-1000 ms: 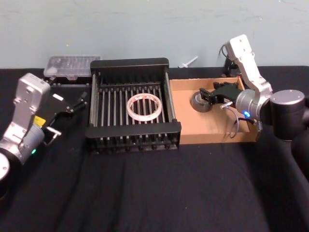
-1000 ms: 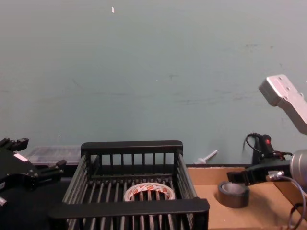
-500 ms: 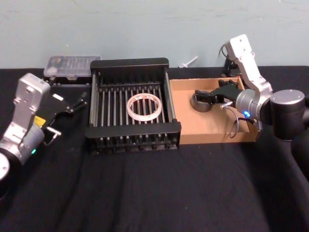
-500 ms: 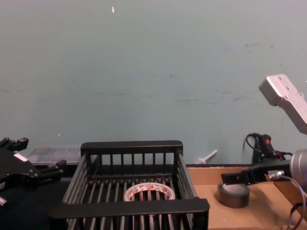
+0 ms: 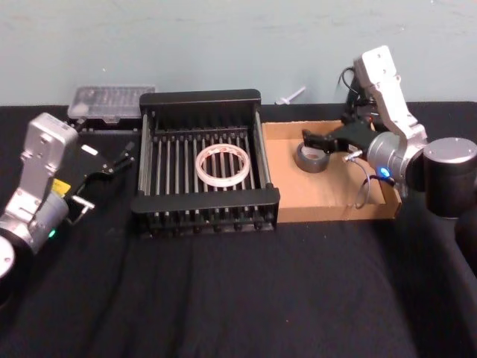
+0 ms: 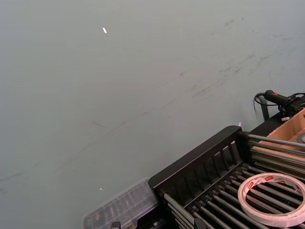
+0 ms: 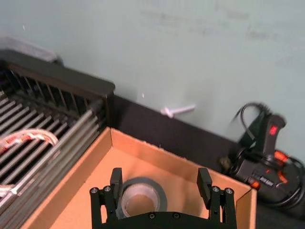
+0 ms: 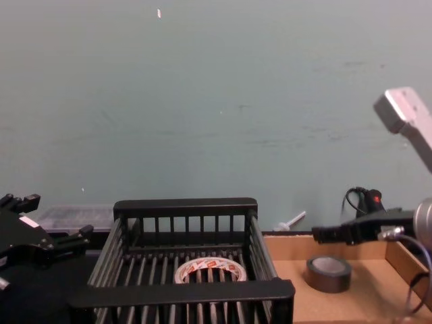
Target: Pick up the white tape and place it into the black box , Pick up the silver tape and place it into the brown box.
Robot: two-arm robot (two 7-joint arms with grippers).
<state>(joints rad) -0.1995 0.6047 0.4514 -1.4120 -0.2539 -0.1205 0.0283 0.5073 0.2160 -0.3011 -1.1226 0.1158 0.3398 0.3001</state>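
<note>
Head view: the right gripper (image 5: 319,139) has lifted off the silver tape (image 5: 311,157), jaws spread and empty, so that placement looks done; left gripper (image 5: 112,159) parked, jaws apart; chest view: silver tape below the jaws in the brown box (image 8: 378,300); white tape (image 8: 210,269) lies in the black box (image 8: 183,291).

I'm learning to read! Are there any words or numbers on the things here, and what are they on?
White tape: red print on its inner core, too blurred to read.
Black device by the wall behind the brown box: a small red lit mark, too blurred to read.
Left arm's yellow sticker: too small to read.
Nothing can be read for sure.
</note>
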